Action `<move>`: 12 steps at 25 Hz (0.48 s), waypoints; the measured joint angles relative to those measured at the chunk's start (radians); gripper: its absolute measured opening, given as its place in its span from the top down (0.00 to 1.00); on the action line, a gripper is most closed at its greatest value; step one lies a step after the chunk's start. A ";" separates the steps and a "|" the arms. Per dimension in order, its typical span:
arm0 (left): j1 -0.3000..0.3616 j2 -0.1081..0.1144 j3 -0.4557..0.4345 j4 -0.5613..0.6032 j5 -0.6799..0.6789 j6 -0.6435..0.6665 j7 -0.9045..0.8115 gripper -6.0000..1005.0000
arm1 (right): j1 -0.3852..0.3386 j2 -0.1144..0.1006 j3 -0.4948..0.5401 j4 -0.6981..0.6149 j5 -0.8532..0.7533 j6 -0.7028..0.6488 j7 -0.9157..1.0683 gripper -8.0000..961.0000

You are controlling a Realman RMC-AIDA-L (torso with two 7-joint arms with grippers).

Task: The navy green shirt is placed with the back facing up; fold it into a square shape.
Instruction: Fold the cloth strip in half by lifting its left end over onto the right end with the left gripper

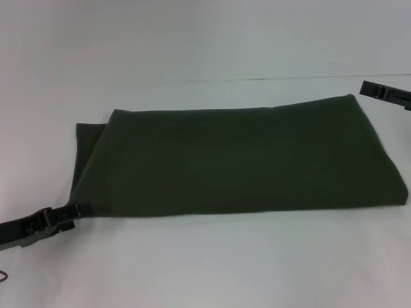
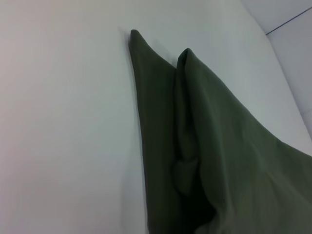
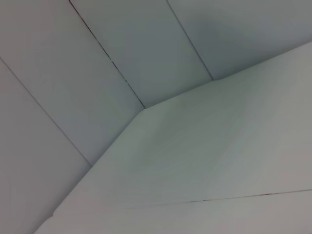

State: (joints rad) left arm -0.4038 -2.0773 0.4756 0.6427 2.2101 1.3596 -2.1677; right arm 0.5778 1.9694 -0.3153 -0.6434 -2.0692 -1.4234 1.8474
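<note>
The navy green shirt (image 1: 244, 160) lies on the white table, folded lengthwise into a long band with its plain side up. A lower layer sticks out at its left end (image 1: 87, 144). My left gripper (image 1: 77, 210) is at the shirt's near left corner, shut on the cloth there. In the left wrist view the shirt (image 2: 219, 146) shows two stacked layers that pucker close to the camera. My right gripper (image 1: 385, 93) hangs at the far right, just beyond the shirt's far right corner and not touching it. The right wrist view shows no shirt.
The white table (image 1: 212, 263) extends in front of the shirt and behind it up to the wall line (image 1: 270, 79). In the right wrist view only the table edge (image 3: 146, 109) and wall panels show.
</note>
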 joint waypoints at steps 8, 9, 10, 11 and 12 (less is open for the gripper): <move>-0.003 0.000 0.000 0.000 0.015 0.000 -0.003 0.29 | -0.003 0.000 0.001 0.001 0.000 0.000 0.001 0.06; -0.003 0.000 0.000 0.000 0.015 -0.003 -0.003 0.29 | -0.003 0.000 0.001 0.000 0.000 0.000 0.001 0.06; -0.004 0.000 0.000 0.000 0.016 -0.005 -0.003 0.29 | -0.003 0.000 0.001 0.000 0.000 0.000 0.001 0.06; -0.005 0.000 0.000 0.000 0.016 -0.006 -0.003 0.29 | -0.004 0.000 0.001 0.000 0.000 0.000 0.001 0.06; -0.006 0.000 0.000 0.000 0.016 -0.007 -0.003 0.29 | -0.005 0.000 0.001 0.000 0.000 0.000 0.001 0.06</move>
State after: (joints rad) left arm -0.4097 -2.0770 0.4755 0.6427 2.2258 1.3530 -2.1712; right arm 0.5726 1.9694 -0.3144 -0.6431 -2.0692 -1.4235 1.8484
